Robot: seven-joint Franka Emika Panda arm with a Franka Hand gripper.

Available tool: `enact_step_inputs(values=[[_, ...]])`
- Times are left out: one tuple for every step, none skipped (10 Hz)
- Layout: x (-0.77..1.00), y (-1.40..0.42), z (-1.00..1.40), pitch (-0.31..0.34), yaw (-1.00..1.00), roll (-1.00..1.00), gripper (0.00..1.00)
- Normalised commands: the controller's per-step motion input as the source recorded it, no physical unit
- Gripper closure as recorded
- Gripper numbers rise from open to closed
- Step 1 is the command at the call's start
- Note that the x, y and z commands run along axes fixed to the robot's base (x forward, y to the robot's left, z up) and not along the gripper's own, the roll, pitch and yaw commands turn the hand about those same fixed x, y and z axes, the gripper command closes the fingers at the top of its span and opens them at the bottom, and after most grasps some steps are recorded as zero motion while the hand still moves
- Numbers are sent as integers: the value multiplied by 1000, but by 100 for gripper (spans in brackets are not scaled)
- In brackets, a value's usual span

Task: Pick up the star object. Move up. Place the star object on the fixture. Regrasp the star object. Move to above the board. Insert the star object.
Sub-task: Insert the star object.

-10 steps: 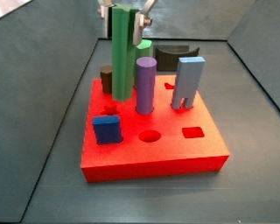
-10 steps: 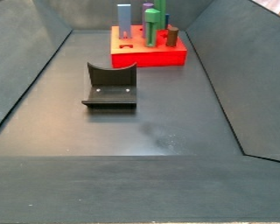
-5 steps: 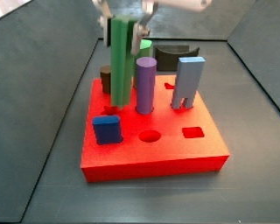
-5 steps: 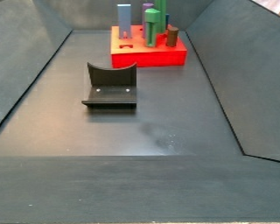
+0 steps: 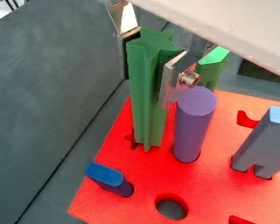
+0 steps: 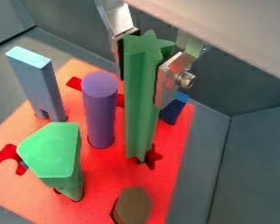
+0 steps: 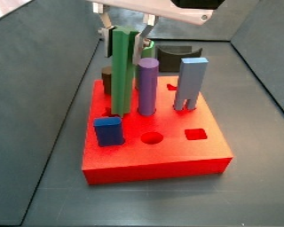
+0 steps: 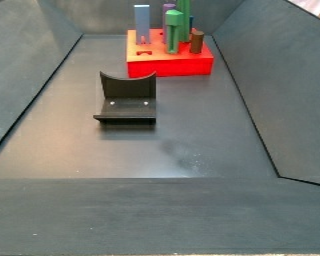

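The star object (image 7: 121, 75) is a tall green prism standing upright at the red board's (image 7: 169, 160) far left. Both wrist views show its lower end (image 5: 146, 140) just beside the star-shaped cut-out (image 6: 140, 157). My gripper (image 7: 123, 34) is above the board, shut on the star's upper part, one silver finger (image 5: 174, 79) on each side (image 6: 168, 74). The dark fixture (image 8: 127, 98) stands on the floor apart from the board and shows behind it in a side view (image 7: 174, 58). In that other side view (image 8: 176, 28) the star shows but the gripper does not.
On the board stand a purple peg (image 7: 147, 87) right beside the star, a light blue peg (image 7: 192, 84), a blue block (image 7: 107, 131), a stubby green block (image 6: 55, 153) and a brown peg (image 6: 133, 206). A round hole (image 7: 152, 138) and a square hole (image 7: 195, 135) are open. Grey walls surround the floor.
My gripper has come down with the star object, whose top is now lower and whose foot is just beside the star cut-out. Nothing else has moved.
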Motion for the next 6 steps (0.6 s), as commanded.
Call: enact_step_inputs(values=[[-157,0,6,-63,0,-27,100],[-166,0,0,-61,0,-17,100],[-169,-3,0,-66,0,-16,100],[-46,0,0,-36,0,-10,100],[-63,0,0,-26,0,-3,100],[-57,-11,0,-23,0,-7,100]])
